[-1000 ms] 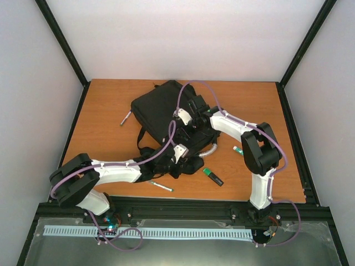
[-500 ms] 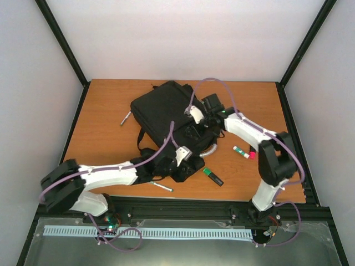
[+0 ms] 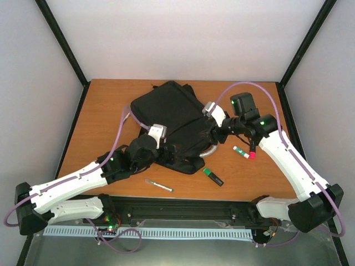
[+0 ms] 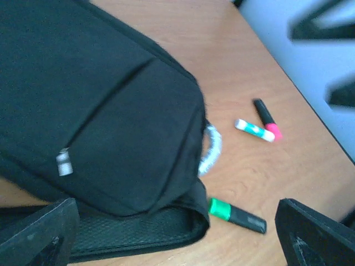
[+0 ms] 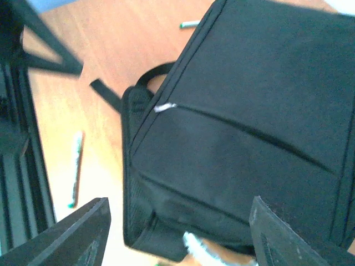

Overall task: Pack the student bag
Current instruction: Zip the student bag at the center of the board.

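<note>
The student bag [image 3: 169, 119], a large black backpack, lies flat on the wooden table, its grey curved handle [image 3: 209, 151] pointing toward the near right. My left gripper [image 3: 166, 152] hovers at the bag's near edge, open, with nothing between its fingers. In the left wrist view the bag [image 4: 100, 111] fills the upper left and the gripper [image 4: 177, 238] spans its lower corner. My right gripper [image 3: 213, 133] hangs over the bag's right side, also open and empty. In the right wrist view the bag [image 5: 244, 127] lies under the gripper [image 5: 186, 235].
A green highlighter [image 3: 212, 176] lies near the handle. A teal-and-white stick [image 3: 240, 151] and a pink-tipped marker [image 3: 252, 151] rest to the right. One pen [image 3: 159, 185] lies near the front edge, another pen [image 3: 126, 118] left of the bag.
Both grippers have let go of the bag and drawn back from it, the left leftward and the right rightward. The left jaws went from shut to open, and the right jaws widened.
</note>
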`<state>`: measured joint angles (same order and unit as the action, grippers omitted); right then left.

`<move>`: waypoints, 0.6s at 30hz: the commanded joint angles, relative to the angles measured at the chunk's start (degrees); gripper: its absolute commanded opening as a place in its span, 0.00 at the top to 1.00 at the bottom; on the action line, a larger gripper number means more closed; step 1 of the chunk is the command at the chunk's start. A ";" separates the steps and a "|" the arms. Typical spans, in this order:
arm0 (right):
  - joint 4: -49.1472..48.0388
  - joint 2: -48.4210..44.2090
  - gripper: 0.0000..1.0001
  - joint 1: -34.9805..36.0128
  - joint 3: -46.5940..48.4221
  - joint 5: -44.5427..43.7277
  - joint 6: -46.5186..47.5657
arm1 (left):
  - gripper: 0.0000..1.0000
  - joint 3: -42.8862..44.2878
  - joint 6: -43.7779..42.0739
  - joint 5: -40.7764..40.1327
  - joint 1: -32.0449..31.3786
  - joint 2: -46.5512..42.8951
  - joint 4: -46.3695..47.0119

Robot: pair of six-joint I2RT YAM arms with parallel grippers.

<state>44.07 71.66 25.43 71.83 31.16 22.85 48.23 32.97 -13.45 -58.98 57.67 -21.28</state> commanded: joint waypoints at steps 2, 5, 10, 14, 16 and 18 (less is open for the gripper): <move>13.07 -1.79 0.34 0.19 1.17 2.01 4.73 | 0.00 5.53 16.14 -11.40 4.21 1.57 -17.98; 11.48 -3.61 0.39 0.76 -3.57 2.01 2.75 | 0.07 2.69 24.71 -8.13 6.74 2.48 -16.82; 2.34 -3.68 0.47 4.22 -14.94 -1.41 2.58 | 0.23 -6.30 34.48 -2.93 7.13 3.33 -3.03; -2.85 0.98 0.51 9.51 -18.35 -5.53 3.46 | 0.31 -7.20 38.12 -2.65 7.49 6.71 2.64; -6.85 2.25 0.58 12.01 -20.22 -6.82 2.98 | 0.34 -6.10 38.64 -2.94 7.77 8.59 3.56; -11.88 1.49 0.62 12.97 -23.66 -6.78 2.14 | 0.37 -5.08 39.41 -3.20 7.96 10.57 3.94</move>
<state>42.78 73.71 35.86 52.14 26.76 25.63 40.32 67.51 -16.47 -51.68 65.82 -23.05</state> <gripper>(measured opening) 0.410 0.651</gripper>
